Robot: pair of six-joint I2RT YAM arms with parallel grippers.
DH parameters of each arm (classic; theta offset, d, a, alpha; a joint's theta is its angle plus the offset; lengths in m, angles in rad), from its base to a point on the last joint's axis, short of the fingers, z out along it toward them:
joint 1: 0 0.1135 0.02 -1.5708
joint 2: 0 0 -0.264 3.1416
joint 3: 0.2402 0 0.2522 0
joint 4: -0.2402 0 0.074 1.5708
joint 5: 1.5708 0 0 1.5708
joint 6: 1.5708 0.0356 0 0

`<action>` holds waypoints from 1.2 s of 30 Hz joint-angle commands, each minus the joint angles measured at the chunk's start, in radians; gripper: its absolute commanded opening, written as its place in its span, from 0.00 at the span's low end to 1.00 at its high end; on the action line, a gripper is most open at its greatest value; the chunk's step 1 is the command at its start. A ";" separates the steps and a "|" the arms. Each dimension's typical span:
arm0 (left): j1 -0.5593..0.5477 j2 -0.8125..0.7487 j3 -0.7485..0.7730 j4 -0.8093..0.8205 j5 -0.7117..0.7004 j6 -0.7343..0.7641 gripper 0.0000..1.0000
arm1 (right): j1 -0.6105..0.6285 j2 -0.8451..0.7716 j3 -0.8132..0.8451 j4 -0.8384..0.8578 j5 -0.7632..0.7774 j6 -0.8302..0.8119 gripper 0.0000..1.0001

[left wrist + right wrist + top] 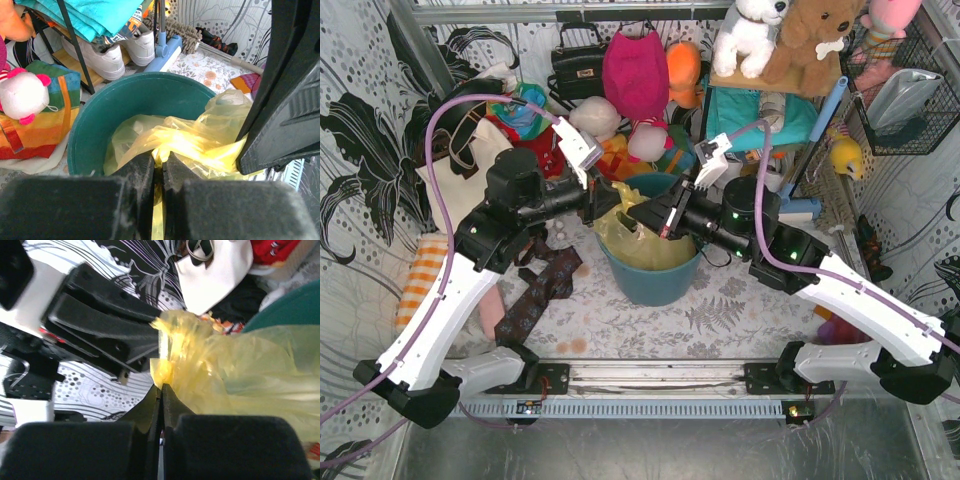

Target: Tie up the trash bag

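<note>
— While both arms lean in over the teal bin [652,287], what sits inside it?

— The trash bag [642,243], thin yellow-green plastic. It lines the bin and bunches up above the rim. What the bag itself holds I cannot tell.

— And the pincers?

— The left gripper [159,166] is clenched on a twisted strip of the bag over the bin's left rim. The right gripper [161,389] is pinched tight on another gathered fold over the bin's mouth. The two tips are just beside each other, and each arm's black fingers block part of the other's wrist view.

— What lies around the bin?

— To its near left, a dark patterned necktie [535,292] lies on the table, with an orange-striped cloth [420,277] further left. A cream tote bag [460,170] stands beyond those. Behind the bin are a white plush toy [22,95], white sneakers [107,57] under a rack, and a blue brush [165,47]. A magenta bag [635,70] is farthest behind the bin.
</note>
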 commanded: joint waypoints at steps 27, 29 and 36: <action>0.000 -0.057 -0.023 0.069 0.078 -0.055 0.16 | 0.025 0.209 0.349 -0.491 0.252 -0.234 0.00; -0.001 -0.054 -0.026 0.072 0.081 -0.062 0.16 | 0.028 0.219 0.357 -0.494 0.272 -0.242 0.00; 0.000 -0.061 -0.036 0.084 0.077 -0.083 0.16 | 0.040 0.238 0.346 -0.479 0.353 -0.263 0.00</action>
